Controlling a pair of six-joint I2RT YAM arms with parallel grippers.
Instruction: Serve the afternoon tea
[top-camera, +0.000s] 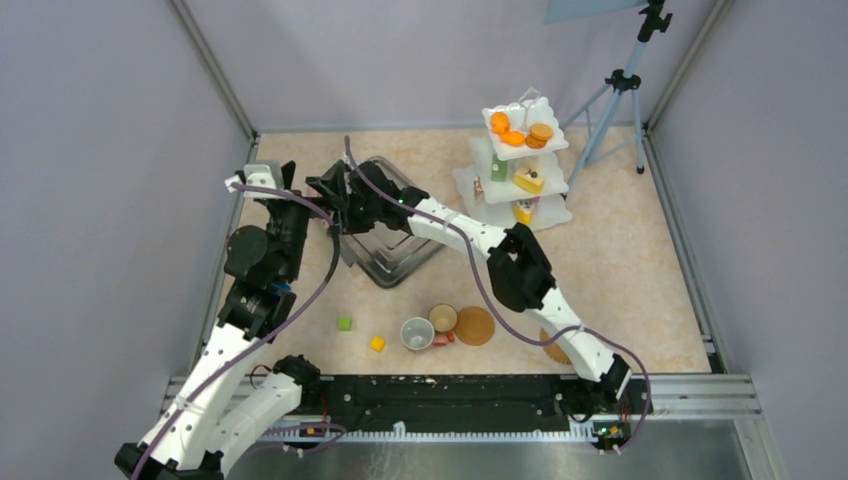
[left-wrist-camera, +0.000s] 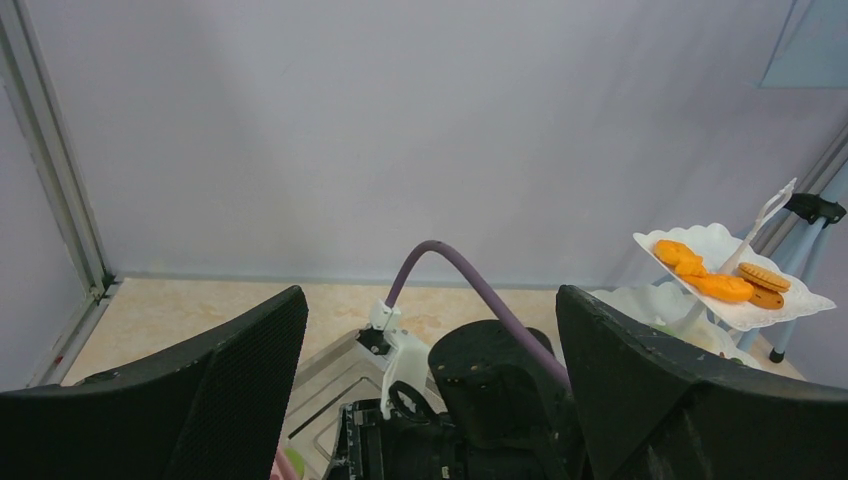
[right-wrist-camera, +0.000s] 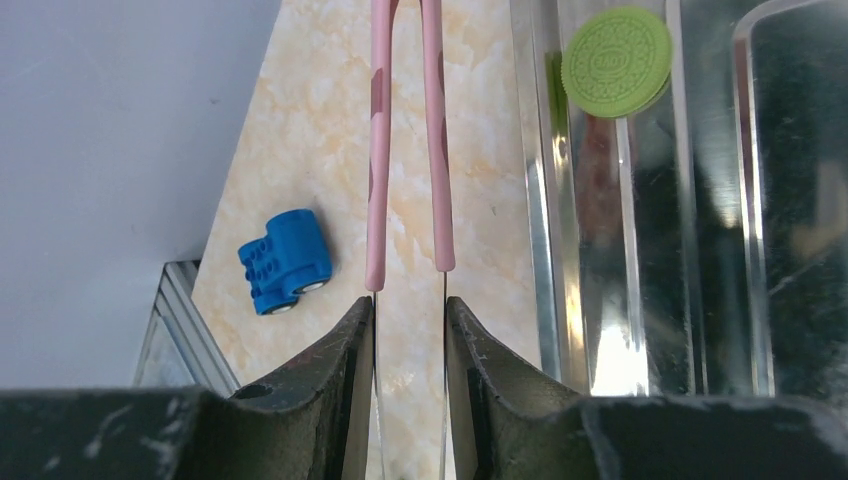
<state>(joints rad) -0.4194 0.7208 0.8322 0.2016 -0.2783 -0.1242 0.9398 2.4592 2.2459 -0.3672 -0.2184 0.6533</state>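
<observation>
The white three-tier stand (top-camera: 520, 160) stands at the back right, with orange rounds (top-camera: 512, 130) on its top tier and a yellow cake wedge (top-camera: 528, 180) on the middle tier. It also shows in the left wrist view (left-wrist-camera: 735, 300). Two small cups (top-camera: 417, 333) (top-camera: 443, 318) and a brown woven mat (top-camera: 474, 326) sit near the front. A second mat (top-camera: 553, 348) is partly hidden under my right arm. My right gripper (right-wrist-camera: 410, 310) is shut on the pink tongs (right-wrist-camera: 378, 150) beside the tray. A green round (right-wrist-camera: 615, 62) lies in the tray. My left gripper (left-wrist-camera: 430, 300) is open and empty.
The grey steel tray (top-camera: 400, 250) sits mid-table under my right wrist. A green cube (top-camera: 345, 323) and a yellow cube (top-camera: 377, 343) lie in front of it. A blue toy brick (right-wrist-camera: 285, 260) lies left of the tongs. A tripod (top-camera: 615, 100) stands behind the stand.
</observation>
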